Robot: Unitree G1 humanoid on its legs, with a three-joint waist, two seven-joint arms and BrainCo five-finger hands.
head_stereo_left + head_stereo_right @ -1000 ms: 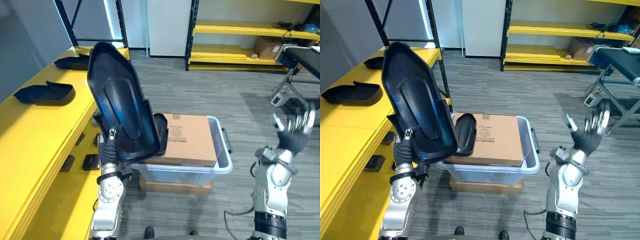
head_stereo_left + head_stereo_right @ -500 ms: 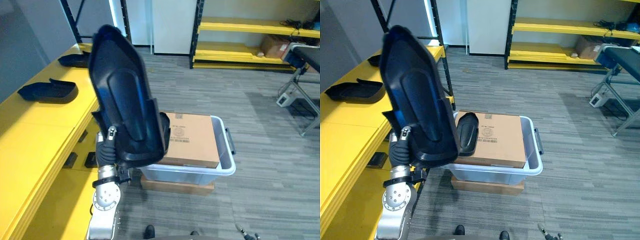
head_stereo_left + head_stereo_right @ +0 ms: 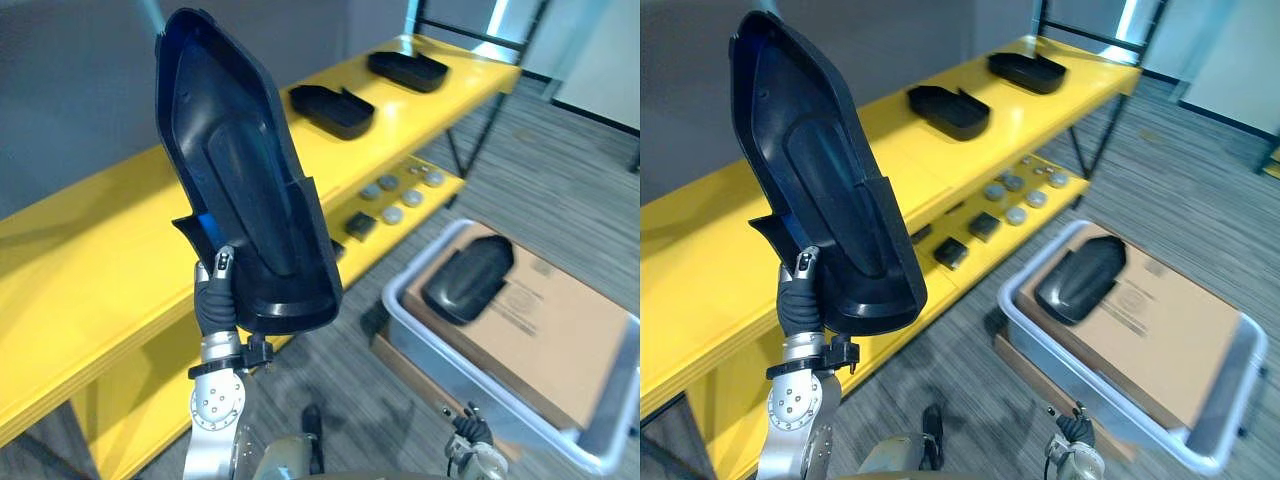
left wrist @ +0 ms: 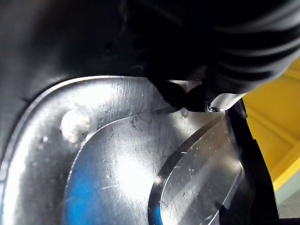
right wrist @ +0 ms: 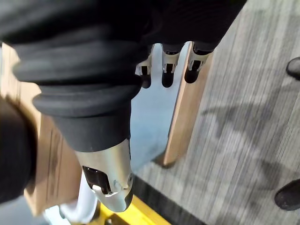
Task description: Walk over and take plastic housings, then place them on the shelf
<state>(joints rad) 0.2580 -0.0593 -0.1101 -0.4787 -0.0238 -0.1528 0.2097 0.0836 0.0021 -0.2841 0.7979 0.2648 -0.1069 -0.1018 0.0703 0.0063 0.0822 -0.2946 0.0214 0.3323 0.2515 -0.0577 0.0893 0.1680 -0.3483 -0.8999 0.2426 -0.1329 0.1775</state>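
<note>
The plastic housing [image 3: 245, 190] on my left hand [image 3: 212, 300] is black plastic and very glossy. Its inner face catches blue light, and the left wrist view shows fine scratches on it. The hand's cover is dark, ribbed and looks rubbery. The shelf [image 3: 90, 260] is smooth yellow painted board with a soft shine. The middle housing [image 3: 330, 108] and the end housing [image 3: 408, 70] on the shelf look more matt. Beside the shelf, the bin [image 3: 450, 375] is pale, half-clear plastic, and the box [image 3: 550, 330] in it is matt brown cardboard. My right hand [image 5: 167, 65] has silver, metal-looking fingers with dull dark tips
</note>
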